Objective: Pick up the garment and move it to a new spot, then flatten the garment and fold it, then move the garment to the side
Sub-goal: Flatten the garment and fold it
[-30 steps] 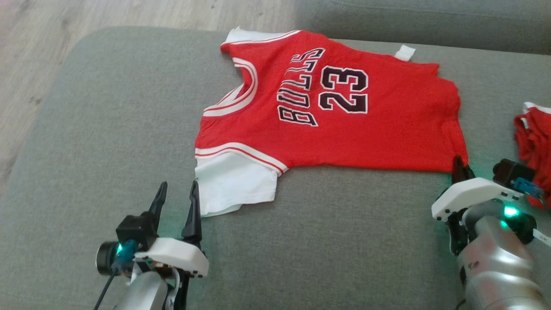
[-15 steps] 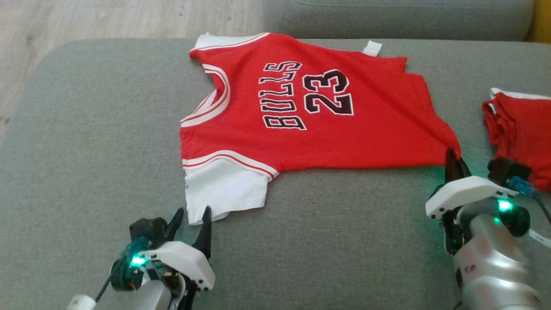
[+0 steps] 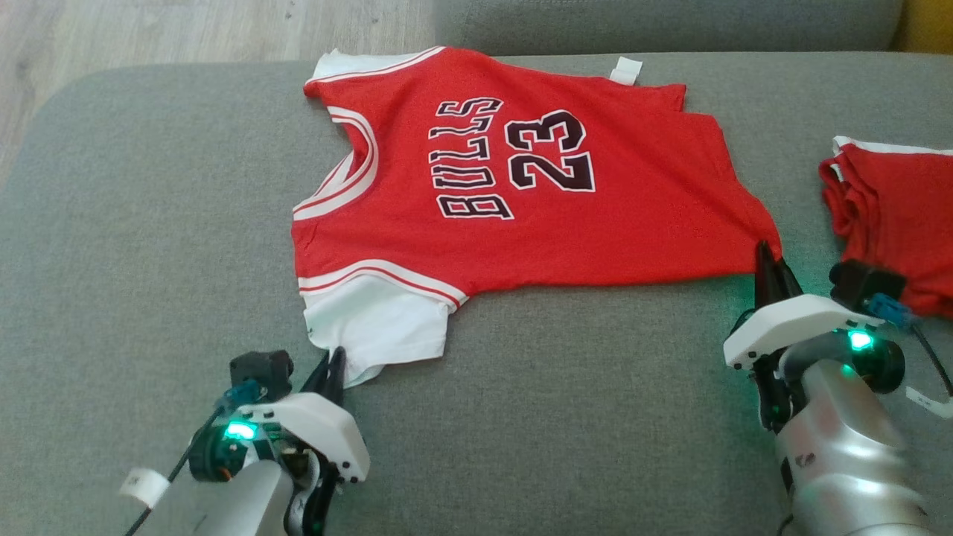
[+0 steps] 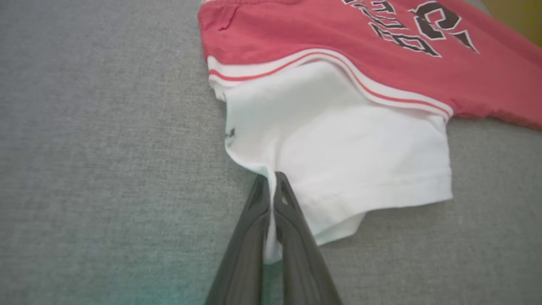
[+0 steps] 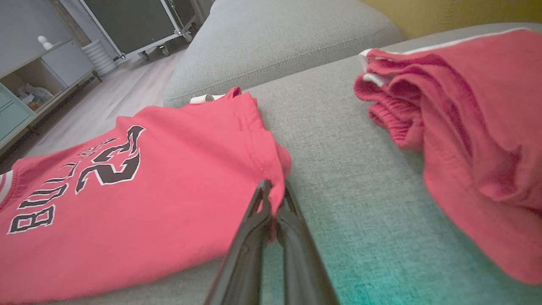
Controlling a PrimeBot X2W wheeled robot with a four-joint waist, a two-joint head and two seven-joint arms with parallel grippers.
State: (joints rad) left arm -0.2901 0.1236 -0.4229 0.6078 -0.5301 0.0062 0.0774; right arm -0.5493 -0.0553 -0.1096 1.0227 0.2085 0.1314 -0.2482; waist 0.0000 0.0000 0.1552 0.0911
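Whereas it stood spread wide a second ago, the left gripper (image 3: 333, 361) in the head view now pinches the white sleeve (image 3: 380, 327) of the red jersey (image 3: 633, 223), spread flat on the grey woven sofa cushion (image 3: 149, 223). From the left wrist, soft sleeve cloth bunches between tapered dark fingers (image 4: 250, 224); from the right wrist, the right gripper (image 5: 274, 190) clamps the jersey's hem corner (image 5: 279, 165) (a second red garment (image 5: 465, 127) lies apart).

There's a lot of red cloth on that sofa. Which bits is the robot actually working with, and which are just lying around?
In the job:
- red jersey
- left jaws, shut on its white sleeve
- right jaws, shut on its hem corner
- grey sofa it lies on

Just lying about:
- other red garment, bunched at the right
- cabinet across the floor
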